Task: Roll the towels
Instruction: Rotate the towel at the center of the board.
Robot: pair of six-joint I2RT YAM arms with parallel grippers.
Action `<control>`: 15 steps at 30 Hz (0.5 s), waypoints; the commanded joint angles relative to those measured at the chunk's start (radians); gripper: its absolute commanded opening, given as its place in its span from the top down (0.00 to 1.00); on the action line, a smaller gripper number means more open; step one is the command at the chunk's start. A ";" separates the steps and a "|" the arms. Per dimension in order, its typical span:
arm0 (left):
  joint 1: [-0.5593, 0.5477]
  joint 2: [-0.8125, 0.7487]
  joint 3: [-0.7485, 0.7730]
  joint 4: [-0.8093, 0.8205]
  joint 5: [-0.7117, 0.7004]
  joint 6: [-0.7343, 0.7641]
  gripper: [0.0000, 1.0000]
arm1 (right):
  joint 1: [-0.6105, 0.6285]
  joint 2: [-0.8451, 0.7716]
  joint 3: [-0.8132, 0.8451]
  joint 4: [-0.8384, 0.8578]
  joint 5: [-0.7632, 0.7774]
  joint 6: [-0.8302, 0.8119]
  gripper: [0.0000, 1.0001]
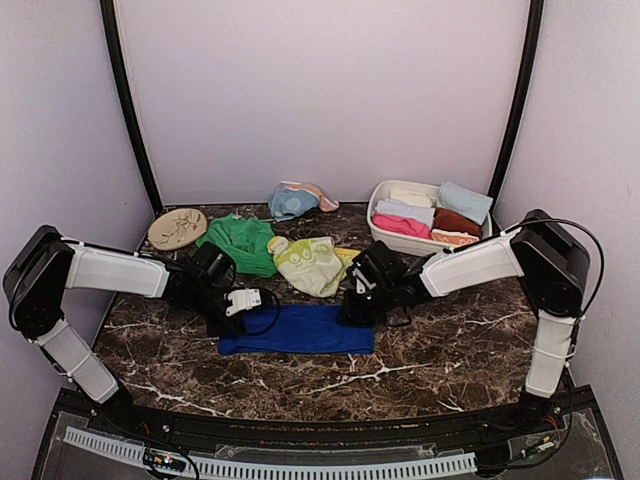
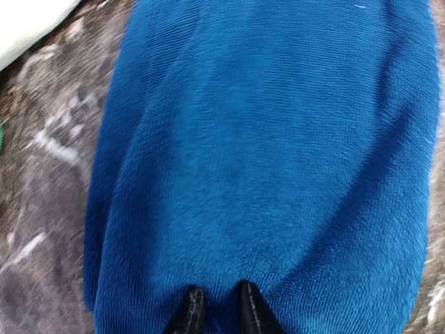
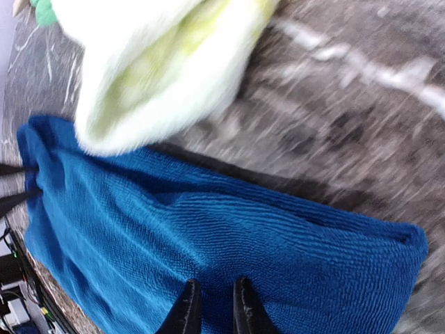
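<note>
Towel (image 1: 297, 330), royal blue, lies flat on counter (image 1: 450, 350); left pincer (image 2: 219, 289) and right pincer (image 3: 215, 284) each clamp one end.

left arm (image 1: 110, 272) and right arm (image 1: 470, 265) low, fingers (image 2: 189, 313) pinched.

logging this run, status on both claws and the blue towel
Left claw shut on one end of royal blue towel, right claw on the other. Towel flat, unrolled. Yellow-green towel close behind it.

Towels (image 1: 296, 329) x4 loose, basin (image 1: 400, 241) x1, disc (image 1: 177, 228) x1
</note>
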 commanded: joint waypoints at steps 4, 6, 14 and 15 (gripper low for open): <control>0.041 -0.139 0.010 0.070 -0.301 0.059 0.57 | 0.137 -0.032 -0.136 -0.024 0.009 0.079 0.82; 0.056 -0.195 0.048 0.074 -0.299 0.043 0.29 | 0.155 -0.062 -0.166 0.011 -0.004 0.111 0.82; 0.259 -0.144 0.262 -0.259 0.019 -0.008 0.01 | 0.234 -0.132 -0.107 -0.140 0.042 0.005 0.81; 0.262 -0.163 0.233 -0.251 0.048 -0.001 0.01 | 0.229 -0.143 -0.093 -0.172 0.058 -0.023 0.79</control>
